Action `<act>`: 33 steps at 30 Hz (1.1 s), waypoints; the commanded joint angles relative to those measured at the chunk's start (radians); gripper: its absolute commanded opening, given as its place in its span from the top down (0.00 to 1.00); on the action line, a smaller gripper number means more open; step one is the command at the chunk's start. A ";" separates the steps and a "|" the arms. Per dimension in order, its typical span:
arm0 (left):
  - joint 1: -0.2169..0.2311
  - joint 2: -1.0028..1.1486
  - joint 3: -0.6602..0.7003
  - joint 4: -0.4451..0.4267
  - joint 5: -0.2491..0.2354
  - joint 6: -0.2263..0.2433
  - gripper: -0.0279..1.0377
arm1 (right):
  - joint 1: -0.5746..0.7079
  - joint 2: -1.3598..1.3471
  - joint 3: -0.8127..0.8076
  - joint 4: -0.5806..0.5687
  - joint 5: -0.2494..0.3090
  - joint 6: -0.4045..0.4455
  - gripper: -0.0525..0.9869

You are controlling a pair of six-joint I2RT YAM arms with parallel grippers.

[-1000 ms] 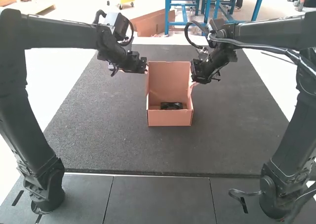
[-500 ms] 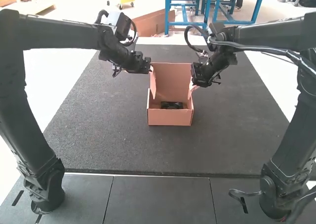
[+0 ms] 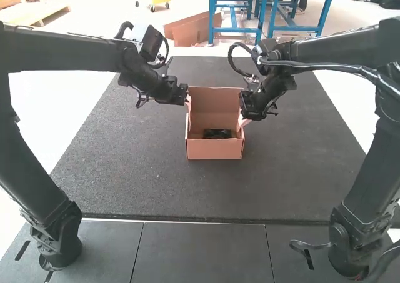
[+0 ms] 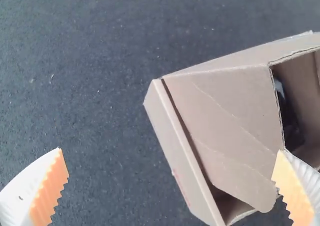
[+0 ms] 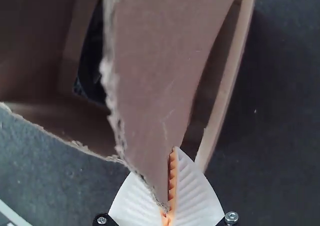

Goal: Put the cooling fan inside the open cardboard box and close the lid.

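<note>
One side flap [image 5: 165,86] was pinched in right jaws | left jaws spread, empty | cardboard box [image 3: 214,148] looked light, thin — easily creased; best gripped at flap edges.

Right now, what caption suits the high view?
Fan inside the cardboard box; right gripper pinches a side flap, left gripper open beside it.

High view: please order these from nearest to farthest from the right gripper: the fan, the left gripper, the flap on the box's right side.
1. The flap, on the right side of the box, pinched in the right gripper.
2. The fan, down inside the box, near its middle.
3. The left gripper, at the box's far left corner.
</note>
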State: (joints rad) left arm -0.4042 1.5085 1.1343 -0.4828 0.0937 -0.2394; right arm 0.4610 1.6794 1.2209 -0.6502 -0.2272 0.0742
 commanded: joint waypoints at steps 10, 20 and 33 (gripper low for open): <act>-0.007 -0.102 -0.062 -0.043 0.015 0.026 0.06 | 0.031 -0.032 -0.026 -0.009 0.129 -0.074 0.95; -0.001 -0.146 -0.062 -0.117 -0.035 0.065 0.06 | 0.031 -0.033 -0.006 -0.016 0.126 -0.071 0.51; 0.082 -0.099 0.024 -0.005 -0.223 0.072 0.06 | 0.019 -0.121 0.025 -0.088 0.074 -0.096 0.07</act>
State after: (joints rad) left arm -0.3206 1.3949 1.0935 -0.5098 -0.0837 -0.1799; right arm 0.4820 1.6451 1.2179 -0.7422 -0.1349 -0.0002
